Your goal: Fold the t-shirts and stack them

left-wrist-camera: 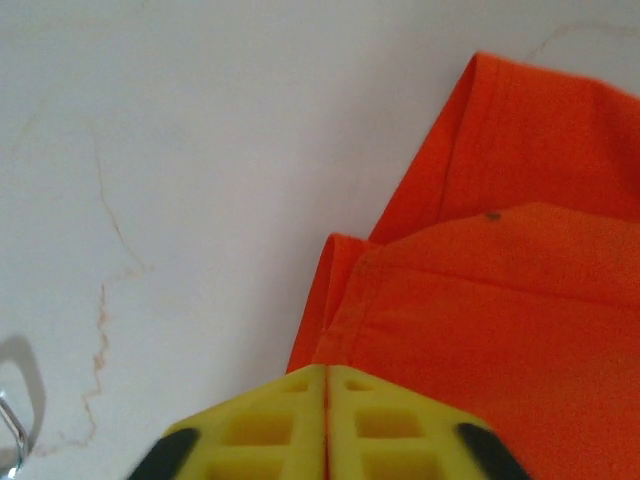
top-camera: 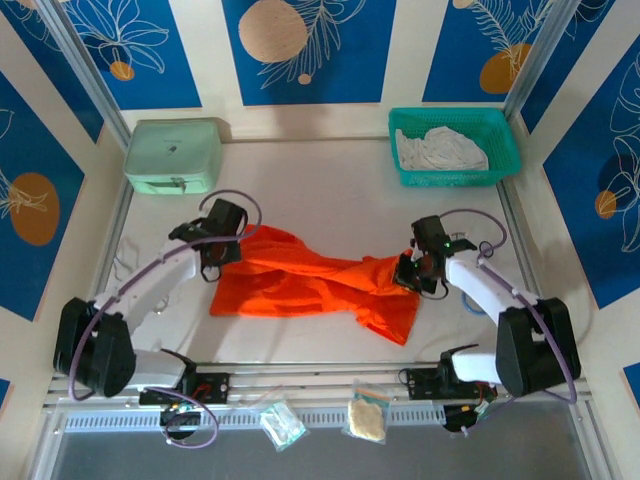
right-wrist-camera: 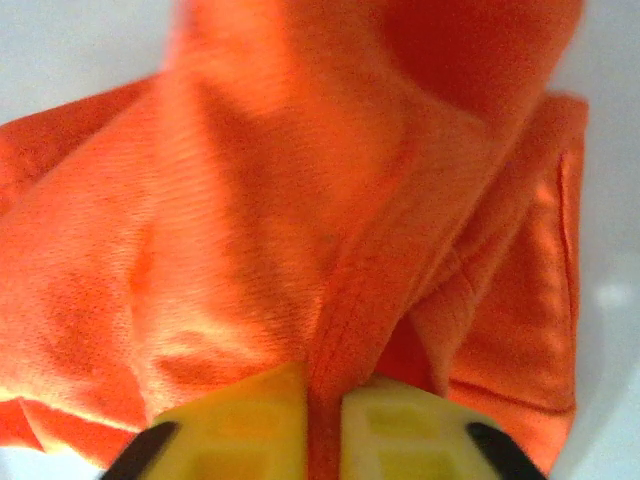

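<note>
Blue wall panels painted with white leaves and orange discs are framing a pale white desk [top-camera: 320, 190] on three sides. A bright orange short-sleeved cloth t-shirt [top-camera: 300, 285] is lying rumpled across the middle of the desk, nearer the near edge than the far one, stretched between the two arms.

The left end effector [top-camera: 212, 262] is closed and empty above the garment's left end. In the left wrist view its yellow fingers [left-wrist-camera: 270, 430] are pressing together with a thin line of the orange cloth below showing between them, and a hemmed fold of the orange t-shirt [left-wrist-camera: 500, 340] is spreading away over the bare desk [left-wrist-camera: 200, 150].

The right end effector [top-camera: 412, 272] is clamping the right end. The right wrist view shows a bunched ridge of the orange t-shirt [right-wrist-camera: 250, 230] running down between its closed yellow fingers [right-wrist-camera: 400, 430].

A crumpled white cloth t-shirt [top-camera: 445, 150] is sitting inside a teal plastic mesh basket [top-camera: 455, 180] at the desk's far right corner. A mint-green hard rectangular case [top-camera: 172, 155] is resting at the far left corner. Two small clear plastic packets [top-camera: 282, 424] are lying on the metal rail along the near edge.
</note>
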